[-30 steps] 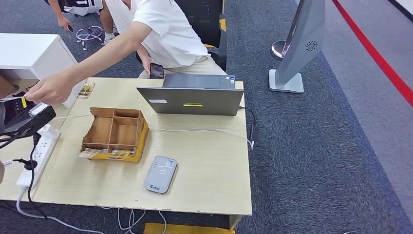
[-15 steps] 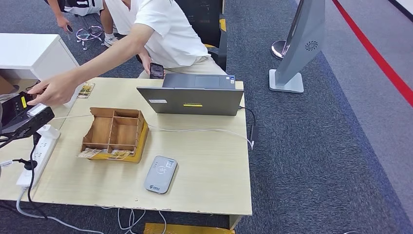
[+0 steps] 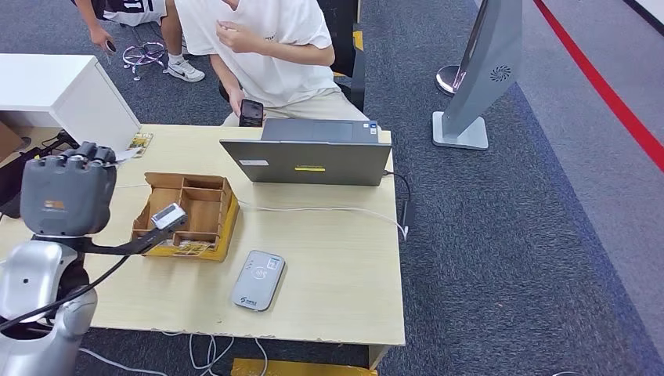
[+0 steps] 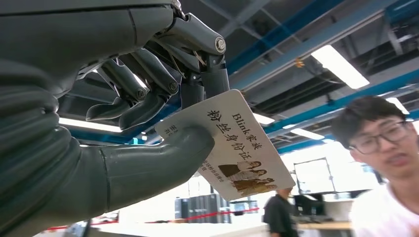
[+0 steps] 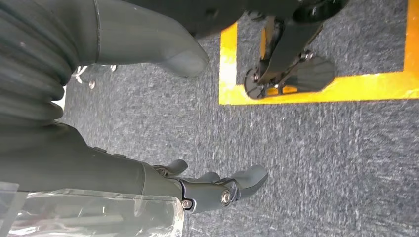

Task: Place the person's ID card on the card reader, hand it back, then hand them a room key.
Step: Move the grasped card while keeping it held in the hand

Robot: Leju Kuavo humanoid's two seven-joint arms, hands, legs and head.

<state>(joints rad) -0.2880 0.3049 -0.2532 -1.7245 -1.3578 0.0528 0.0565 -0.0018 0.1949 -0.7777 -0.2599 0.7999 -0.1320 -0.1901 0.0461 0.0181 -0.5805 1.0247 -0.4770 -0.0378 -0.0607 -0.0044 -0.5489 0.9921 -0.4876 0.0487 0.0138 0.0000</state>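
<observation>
My left hand [image 3: 66, 194] is raised over the table's left end, its back toward my head camera. In the left wrist view its thumb and fingers [image 4: 148, 163] pinch a white ID card [image 4: 237, 148] with printed text and a small photo. The grey card reader [image 3: 258, 280] lies on the table [image 3: 344, 258] near the front edge, to the right of that hand. A seated person [image 3: 266, 47] in a white shirt is behind the table with both hands drawn in. My right hand [image 5: 197, 187] hangs over carpet, fingers apart and holding nothing.
A wooden compartment box [image 3: 188, 210] with cards [image 3: 176, 247] along its front stands beside my left hand. A laptop [image 3: 313, 157] with a cable sits at the back, a phone [image 3: 251, 112] behind it. A white cabinet [image 3: 55, 86] is at the left, a grey stand [image 3: 478, 78] at the right.
The person's arm, stretched toward my left hand before, has pulled back to their chest. My left hand has risen and come in over the table's left end, holding the card.
</observation>
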